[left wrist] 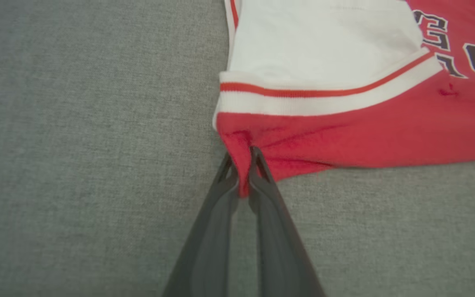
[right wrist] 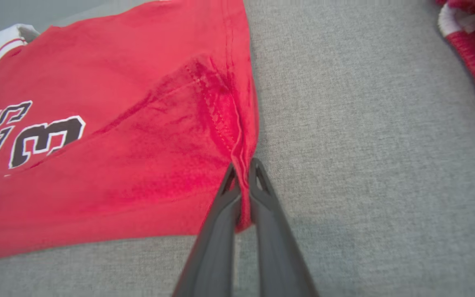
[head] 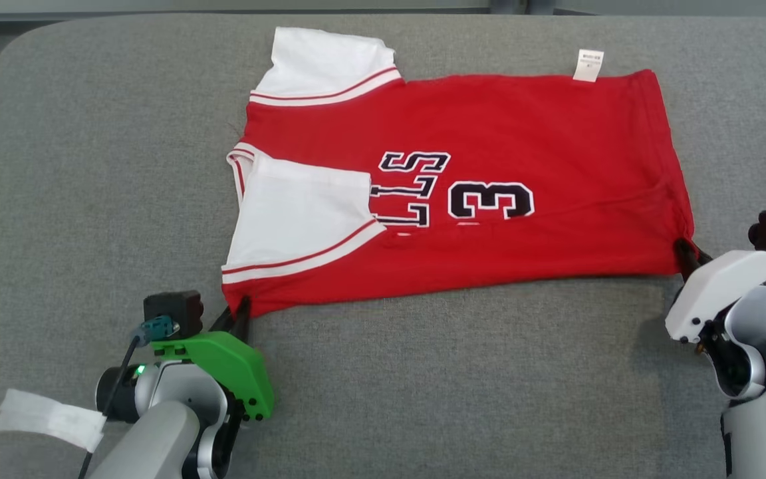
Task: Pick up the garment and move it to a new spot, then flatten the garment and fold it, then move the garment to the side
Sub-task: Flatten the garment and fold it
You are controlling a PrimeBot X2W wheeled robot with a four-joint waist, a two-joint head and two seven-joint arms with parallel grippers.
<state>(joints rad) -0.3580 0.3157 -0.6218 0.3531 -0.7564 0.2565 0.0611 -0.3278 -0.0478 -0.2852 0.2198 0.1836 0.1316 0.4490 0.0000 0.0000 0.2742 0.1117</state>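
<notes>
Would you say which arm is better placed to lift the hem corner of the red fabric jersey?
Right: the right gripper pinches the jersey at its hem corner; the left gripper pinches the red corner beside its white sleeve.

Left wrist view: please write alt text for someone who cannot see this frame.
The left gripper is shut on a corner of the red jersey, with the cloth bunched between its two dark fingers. The jersey lies on a grey fabric surface, and its white sleeve, trimmed with a red stripe, sits just beyond the pinched corner.
</notes>
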